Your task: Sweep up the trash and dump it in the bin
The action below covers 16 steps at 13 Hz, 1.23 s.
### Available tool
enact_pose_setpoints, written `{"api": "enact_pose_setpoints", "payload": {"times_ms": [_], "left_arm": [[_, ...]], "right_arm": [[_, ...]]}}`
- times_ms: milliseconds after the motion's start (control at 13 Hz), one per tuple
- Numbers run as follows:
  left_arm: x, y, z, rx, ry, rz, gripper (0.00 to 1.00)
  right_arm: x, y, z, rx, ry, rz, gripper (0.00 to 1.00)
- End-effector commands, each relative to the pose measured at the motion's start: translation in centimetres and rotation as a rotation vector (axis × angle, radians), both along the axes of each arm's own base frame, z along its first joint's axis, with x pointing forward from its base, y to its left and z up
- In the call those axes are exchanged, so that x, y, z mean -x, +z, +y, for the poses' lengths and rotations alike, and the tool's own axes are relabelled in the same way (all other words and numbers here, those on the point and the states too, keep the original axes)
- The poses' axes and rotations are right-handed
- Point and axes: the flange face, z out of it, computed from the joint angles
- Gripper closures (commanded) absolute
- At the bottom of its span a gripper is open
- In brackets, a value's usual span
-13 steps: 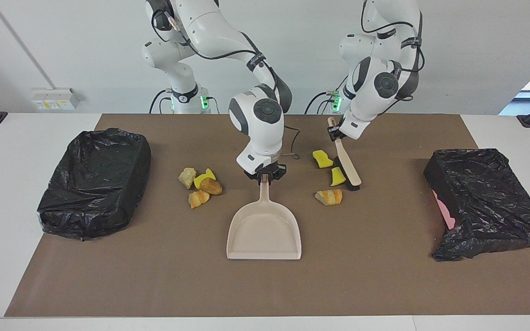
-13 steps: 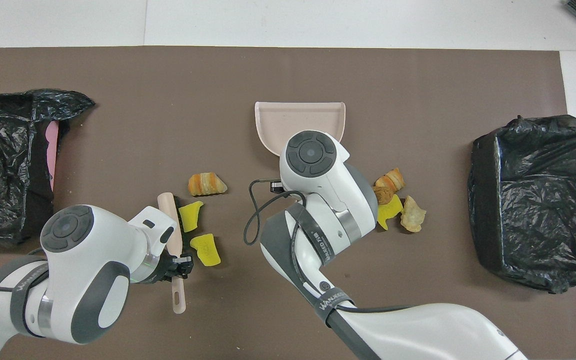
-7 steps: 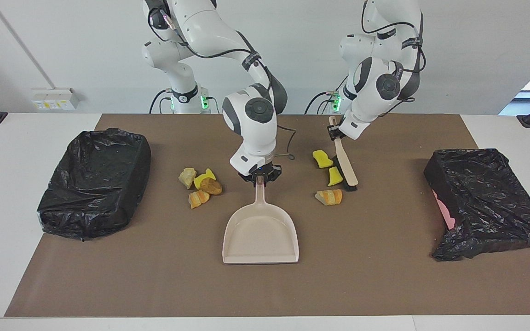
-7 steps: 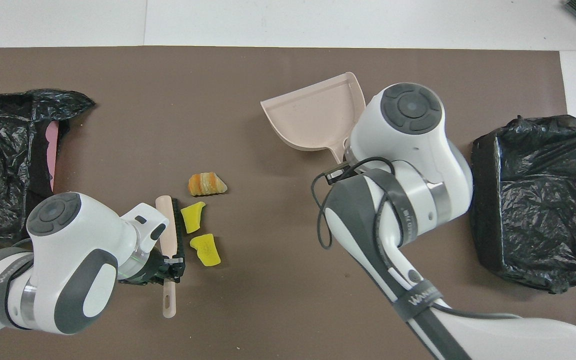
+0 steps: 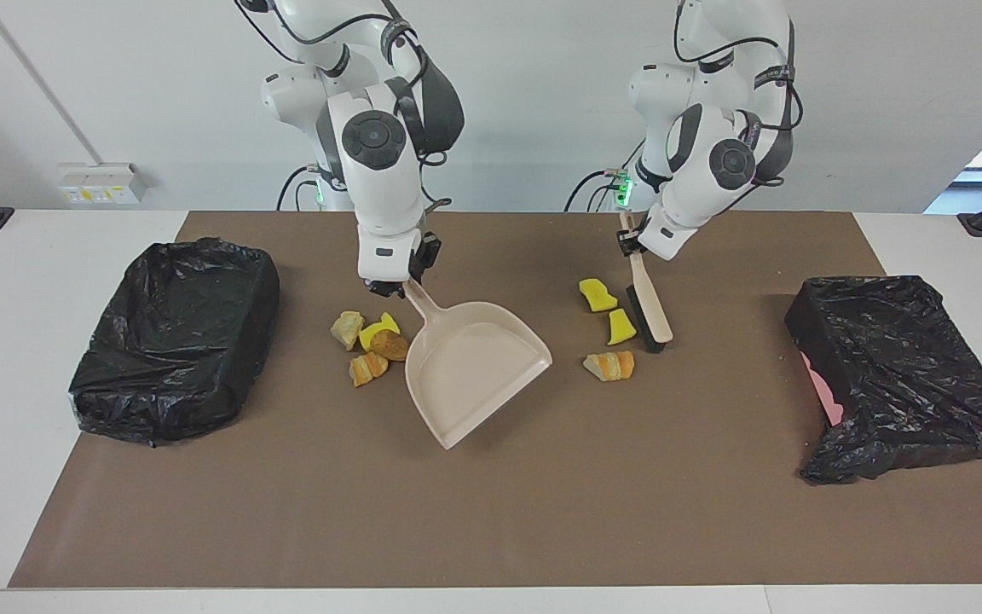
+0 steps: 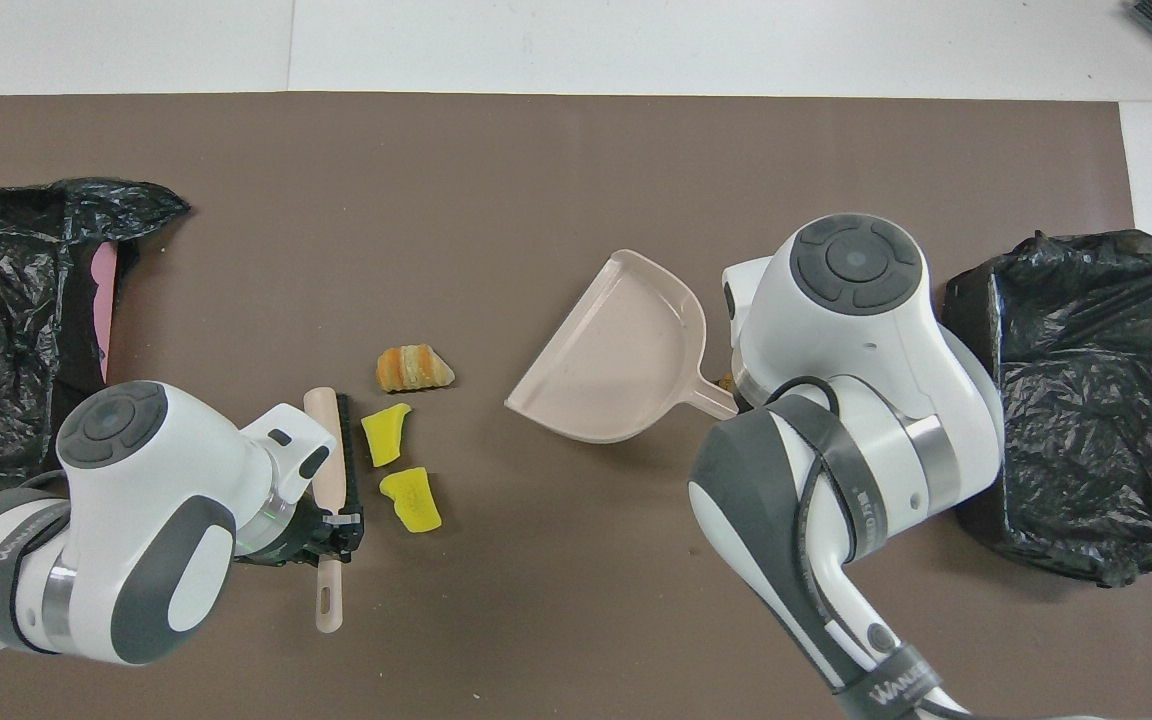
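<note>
Right hand (image 5: 395,288): clamped on the handle of the beige plastic dustpan (image 5: 471,368), over the brown mat just beside the four-scrap cluster; fingers together on the handle.
Left hand (image 5: 630,244): closed tight on the handle of the beige brush with black bristles (image 5: 649,305); brush tilted, bristle end down at the mat.
Dustpan: pan angled, open mouth turned toward the left arm's end of the table; one side right beside the cluster.
Trash, cluster (image 5: 369,341): tan lump, yellow sponge chunk, brown lump, orange-striped lump, bunched together on the mat; hidden under the right arm in the overhead view.
Trash, by the brush: two yellow sponge chunks (image 6: 398,467) just beside the bristles; orange-striped bread-like lump (image 6: 414,368) near them, farther from the robots.
Bins: black-bagged bin (image 5: 174,337) at the right arm's end of the table; second black-bagged bin (image 5: 900,371), pink showing at one side, at the left arm's end.
</note>
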Motion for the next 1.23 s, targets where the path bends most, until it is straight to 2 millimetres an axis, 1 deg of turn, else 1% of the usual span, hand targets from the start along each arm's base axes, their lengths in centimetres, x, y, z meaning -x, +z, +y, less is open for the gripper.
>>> {"api": "enact_pose_setpoints", "payload": {"times_ms": [0,77,154,307,384,461,537,614,691,768,845,921,1075,1152], "left_arm": [[0.7,-0.3,0.4,-0.014,-0.022,0.008,1.00],[1.0,-0.3,0.4,-0.016,-0.024,0.007,1.00],[1.3,-0.5,0.3,-0.018,-0.030,0.013,1.00],[2.1,-0.4,0.1,-0.024,-0.030,0.013,1.00],[2.7,-0.7,0.0,-0.032,-0.026,0.021,1.00],[3.1,-0.6,-0.2,-0.038,-0.017,0.019,1.00],[3.5,-0.7,-0.9,-0.045,-0.023,0.021,1.00],[3.7,-0.7,-1.4,-0.053,-0.014,0.021,1.00],[4.1,-0.9,-2.4,-0.062,-0.015,0.022,1.00],[4.6,-0.9,-3.6,-0.066,-0.031,0.016,1.00],[4.8,-1.0,-4.4,-0.068,-0.032,0.006,1.00],[4.9,-0.8,-5.6,-0.060,-0.019,-0.025,1.00],[5.6,-1.9,-9.1,-0.068,0.000,-0.071,1.00],[6.2,-2.5,-10.7,-0.072,0.000,-0.078,1.00]], "right_arm": [[2.5,-1.1,-1.4,-0.010,0.218,-0.026,1.00],[3.6,-2.3,0.5,-0.004,0.283,-0.037,1.00],[4.0,-2.6,1.6,0.013,0.324,-0.054,1.00],[4.5,-3.2,2.4,0.028,0.361,-0.077,1.00],[4.9,-3.5,2.7,0.023,0.378,-0.091,1.00],[5.5,-3.6,3.2,0.014,0.400,-0.119,1.00],[5.9,-4.0,3.3,0.014,0.411,-0.120,1.00],[6.0,-4.1,3.3,0.019,0.415,-0.119,1.00],[6.0,-4.4,3.4,0.036,0.432,-0.127,1.00],[6.5,-4.9,4.0,0.052,0.454,-0.124,1.00],[7.0,-5.1,5.2,0.049,0.469,-0.131,1.00],[7.0,-5.2,5.2,0.049,0.469,-0.133,1.00],[7.1,-5.6,5.2,0.053,0.471,-0.127,1.00],[7.1,-6.2,5.2,0.056,0.469,-0.119,1.00]]}}
